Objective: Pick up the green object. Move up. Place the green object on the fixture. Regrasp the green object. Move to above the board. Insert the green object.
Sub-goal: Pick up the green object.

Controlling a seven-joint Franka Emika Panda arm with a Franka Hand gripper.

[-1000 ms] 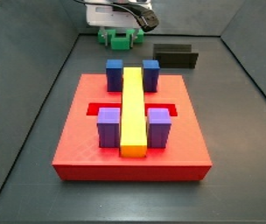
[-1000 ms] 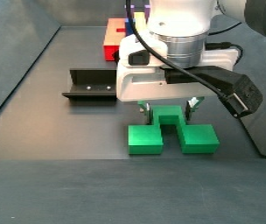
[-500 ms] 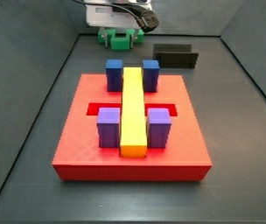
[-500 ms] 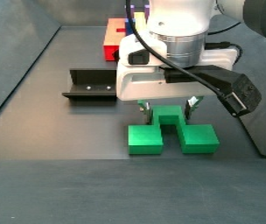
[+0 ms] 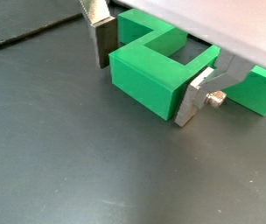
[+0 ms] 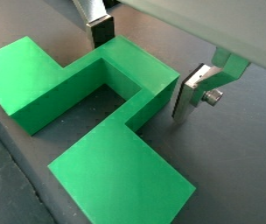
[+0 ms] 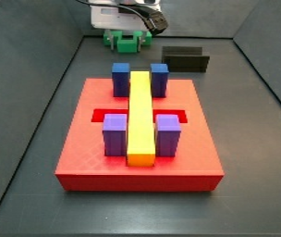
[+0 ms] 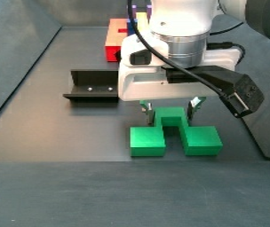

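The robot's two-finger gripper (image 6: 150, 63) straddles the bright green blocky plastic piece's (image 6: 83, 114) middle block on the floor, jaws apart, not yet clamped. Closing off-centre could twist it askew.

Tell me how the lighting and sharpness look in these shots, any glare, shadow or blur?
In both wrist views the green object is sharp and evenly lit, the gripper astride it; the pale housing overhead blurs. In a side view the floor shows soft sheen, with shadow under the piece. In a side view the board is crisp.
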